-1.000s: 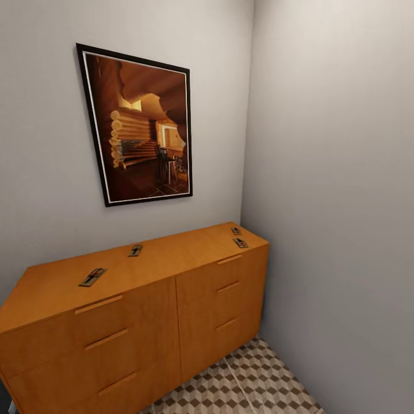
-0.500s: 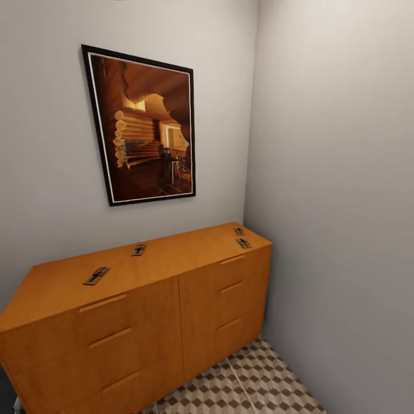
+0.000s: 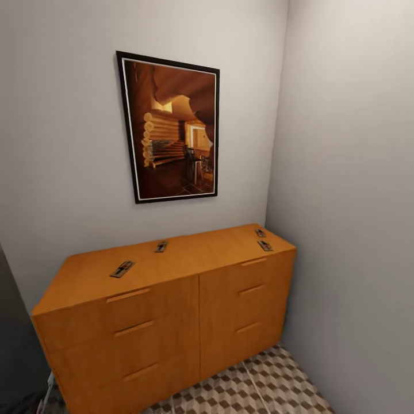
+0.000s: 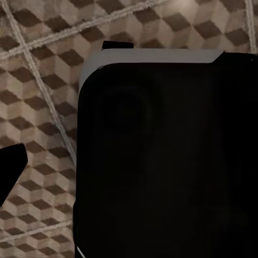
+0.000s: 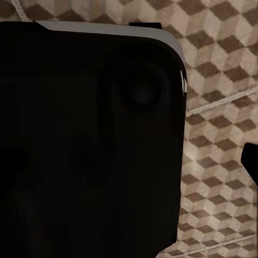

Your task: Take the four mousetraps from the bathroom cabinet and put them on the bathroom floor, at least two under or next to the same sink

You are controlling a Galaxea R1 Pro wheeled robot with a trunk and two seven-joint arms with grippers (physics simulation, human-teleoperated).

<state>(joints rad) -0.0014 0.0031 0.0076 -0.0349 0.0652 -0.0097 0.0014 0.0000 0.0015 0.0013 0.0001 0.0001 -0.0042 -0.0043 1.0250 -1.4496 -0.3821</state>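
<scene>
Several mousetraps lie on top of the orange-brown cabinet (image 3: 172,322) in the head view. One mousetrap (image 3: 123,268) is near the cabinet's left front, another (image 3: 161,246) sits further back, and two (image 3: 260,233) (image 3: 265,245) lie close together at the right end. All drawers are closed. The cube-patterned bathroom floor (image 3: 270,385) shows in front of the cabinet. The sink is out of view. In each wrist view a dark sliver at the picture's edge may be a fingertip (image 4: 11,166) (image 5: 250,161), hanging over the floor tiles; I cannot make out the jaws.
The cabinet stands in a corner, its right end against a grey wall (image 3: 351,230). A framed picture (image 3: 172,126) hangs above it. A dark panel (image 3: 14,333) stands at the left. A black part of the robot (image 4: 161,161) (image 5: 80,161) blocks much of both wrist views.
The whole head view has shifted right, so the camera has moved. The cabinet's left end and a dark panel beside it now show. The mousetraps lie where they were.
</scene>
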